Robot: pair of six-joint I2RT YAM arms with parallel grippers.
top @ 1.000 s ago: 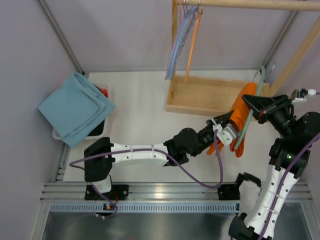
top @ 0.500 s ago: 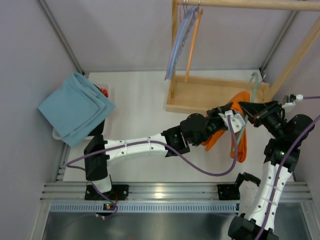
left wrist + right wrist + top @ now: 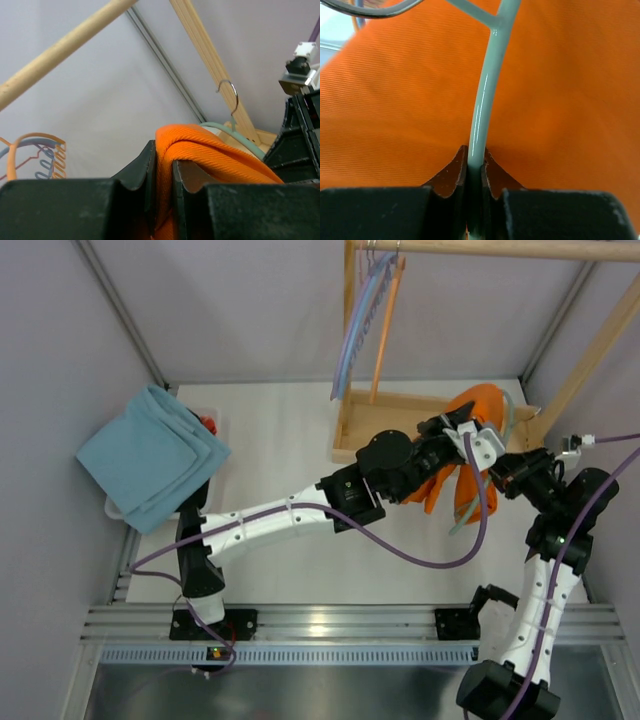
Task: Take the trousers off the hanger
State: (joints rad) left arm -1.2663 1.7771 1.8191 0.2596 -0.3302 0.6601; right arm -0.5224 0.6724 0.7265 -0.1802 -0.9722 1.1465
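Observation:
The bright orange trousers (image 3: 476, 402) are bunched over the wooden rack's right end, still draped on the pale mint-green hanger (image 3: 470, 508). My left gripper (image 3: 462, 432) is shut on a fold of the trousers (image 3: 200, 150); in the left wrist view the fabric is pinched in that gripper (image 3: 164, 175). The hanger (image 3: 235, 135) and its metal hook (image 3: 232, 95) show just beyond. My right gripper (image 3: 506, 470) is to the right of the trousers. In the right wrist view it (image 3: 475, 170) is shut on the hanger's thin bar (image 3: 487, 100), with orange fabric (image 3: 395, 100) behind.
A wooden rack base (image 3: 395, 430) sits at the back, with a rod (image 3: 500, 248) overhead and a slanted brace (image 3: 590, 350). Blue and orange hangers (image 3: 365, 320) hang from the rod. A light blue folded cloth (image 3: 150, 455) lies over a white bin (image 3: 196, 502) at left.
My left gripper has carried the trousers up and away toward the rack, stretching its arm. The right gripper has shifted slightly nearer and left, still holding the hanger.

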